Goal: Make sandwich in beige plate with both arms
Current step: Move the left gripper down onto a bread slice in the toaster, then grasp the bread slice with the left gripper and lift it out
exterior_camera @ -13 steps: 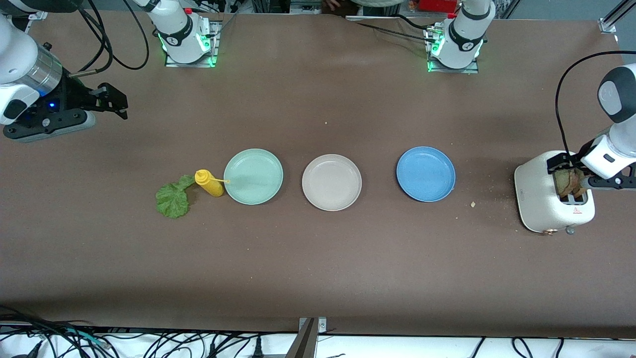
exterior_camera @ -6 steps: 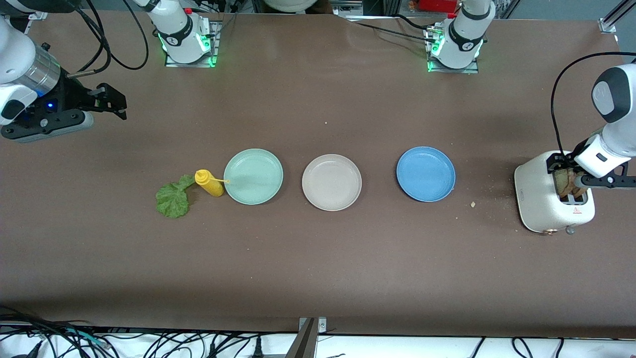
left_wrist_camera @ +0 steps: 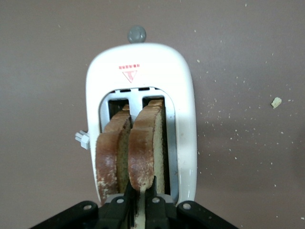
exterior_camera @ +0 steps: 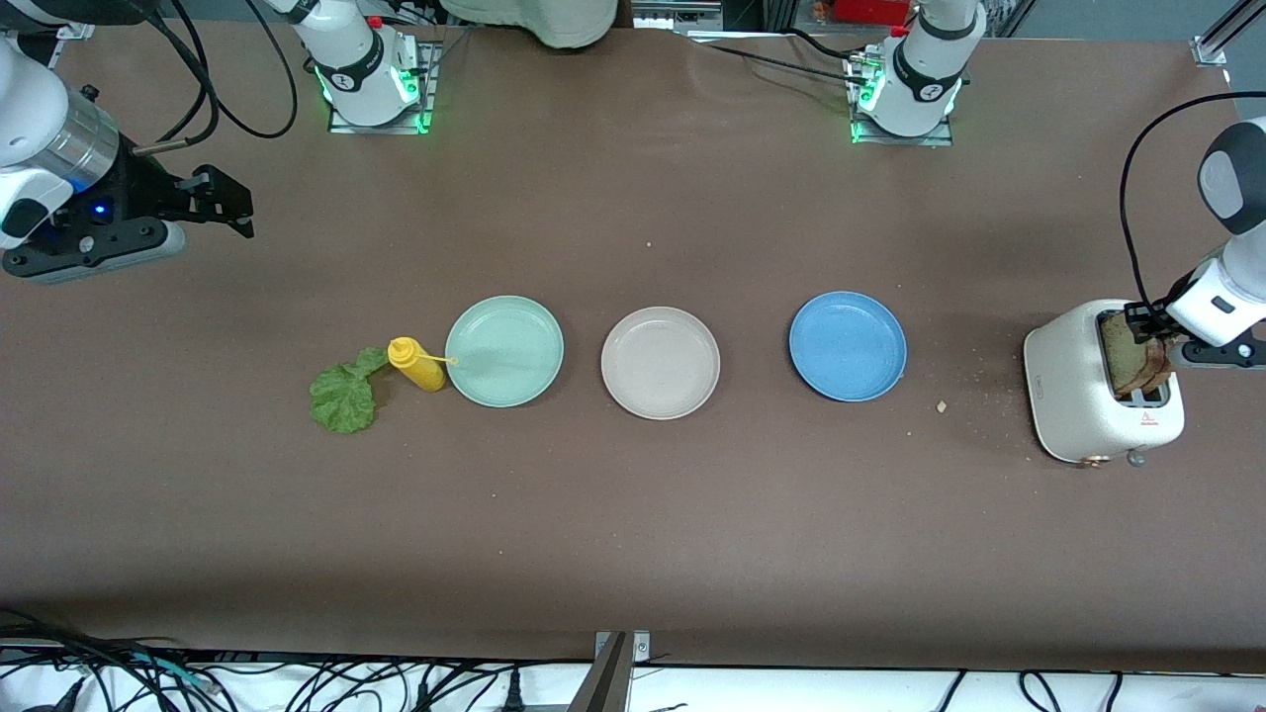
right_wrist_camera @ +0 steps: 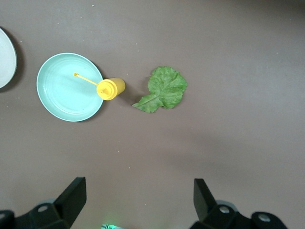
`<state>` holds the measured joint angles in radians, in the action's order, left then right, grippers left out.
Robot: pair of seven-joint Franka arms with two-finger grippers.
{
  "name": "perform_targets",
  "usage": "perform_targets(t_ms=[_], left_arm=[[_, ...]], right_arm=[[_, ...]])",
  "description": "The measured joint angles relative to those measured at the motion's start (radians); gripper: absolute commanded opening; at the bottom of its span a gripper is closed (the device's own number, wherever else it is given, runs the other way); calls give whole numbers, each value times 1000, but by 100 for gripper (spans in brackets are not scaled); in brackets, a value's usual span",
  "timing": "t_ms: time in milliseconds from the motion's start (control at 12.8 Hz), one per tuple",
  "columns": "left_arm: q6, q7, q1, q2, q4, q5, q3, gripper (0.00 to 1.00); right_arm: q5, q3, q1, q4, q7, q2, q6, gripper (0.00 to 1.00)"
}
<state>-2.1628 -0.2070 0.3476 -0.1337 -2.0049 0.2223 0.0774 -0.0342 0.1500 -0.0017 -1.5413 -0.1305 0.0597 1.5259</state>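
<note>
Toast slice (left_wrist_camera: 145, 152) stands in the white toaster (exterior_camera: 1073, 396), pinched at its top edge by the left gripper (left_wrist_camera: 139, 198). I'd lift it straight up so its neighbour stays put. Right gripper (right_wrist_camera: 138, 193) waits spread wide, up over the table's right-arm end.

Lower halves of 2 toast slices (left_wrist_camera: 143, 152) inside the toaster (left_wrist_camera: 183, 119); left claw (left_wrist_camera: 139, 202) frame-cropped.

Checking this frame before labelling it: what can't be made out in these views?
- Lower parts of both brown-crusted toast slices: sunk inside the white two-slot toaster.
- Left gripper shut on one slice: its body is cut off by the wrist view's edge.
- Red print on the toaster: too small to read.
- Right gripper, open, waiting above the table: arm cut off by the front view's edge.
</note>
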Motion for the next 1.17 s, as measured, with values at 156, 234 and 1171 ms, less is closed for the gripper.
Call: perform_targets(t_ms=[156,234,1171], left_arm=[[94,-1,-1,25,56,0,18,0],[154,-1,-1,35,95,0,38,0],[360,293,-120,-66,213,-201,349,0]], right_arm=[[0,-4,-1,0,0,0,0,100],[0,-4,-1,0,0,0,0,100],[5,-32,-4,0,0,2,0,100]])
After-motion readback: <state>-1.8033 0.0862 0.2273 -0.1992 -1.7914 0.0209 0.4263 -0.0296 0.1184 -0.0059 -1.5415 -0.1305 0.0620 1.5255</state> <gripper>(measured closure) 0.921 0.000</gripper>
